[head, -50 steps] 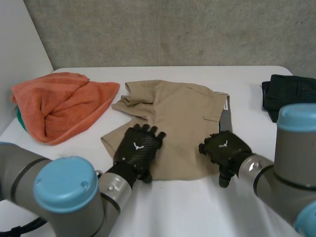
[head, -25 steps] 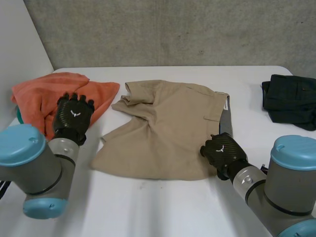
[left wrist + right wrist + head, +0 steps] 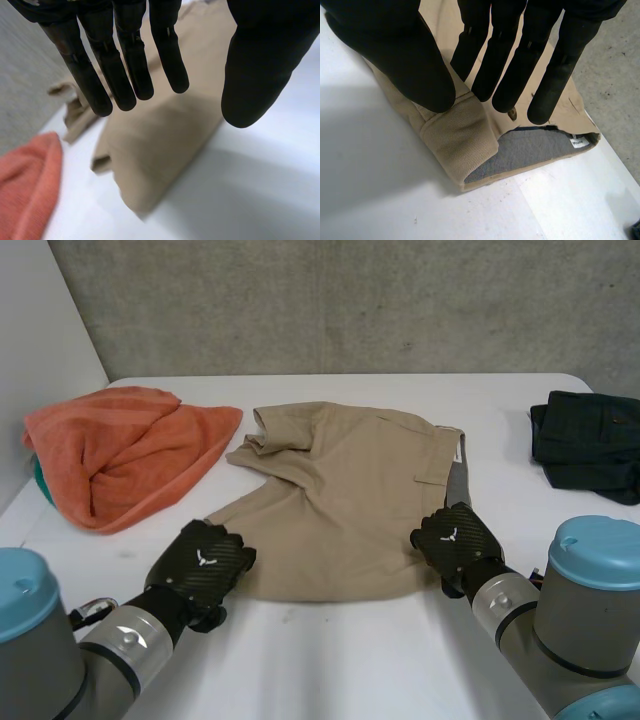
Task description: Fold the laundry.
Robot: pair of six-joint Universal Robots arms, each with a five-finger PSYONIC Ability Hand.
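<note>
Grey concrete wall at the back, white surface in front of it; on that surface your task piece, the tan shorts, lies spread flat in the middle, with an orange towel heaped at the far left and a dark folded garment at the far right, both well apart from the work.

Read the shorts first: the waistband with its grey lining is on the right, the leg hems are on the left, so the long axis runs left to right across you; the far-left leg is rumpled, the near one lies smoother.

Your left hand sits at the near-left corner of the shorts, just at the hem; its wrist view shows the fingers straight and the thumb spread away, with the cloth beyond the fingertips and nothing caught — released.

Your right hand is at the near-right corner; its fingers are straight over the waistband, the thumb drawn in close to them, and the waistband edge between them — nearly shut, pinching the corner.

So each hand has its own near corner, and the shorts lie away from both, toward the far side; a fold would likely need both near corners pinched and carried away from you, across that long axis; watch that the rumpled far leg does not bunch under the fold.
</note>
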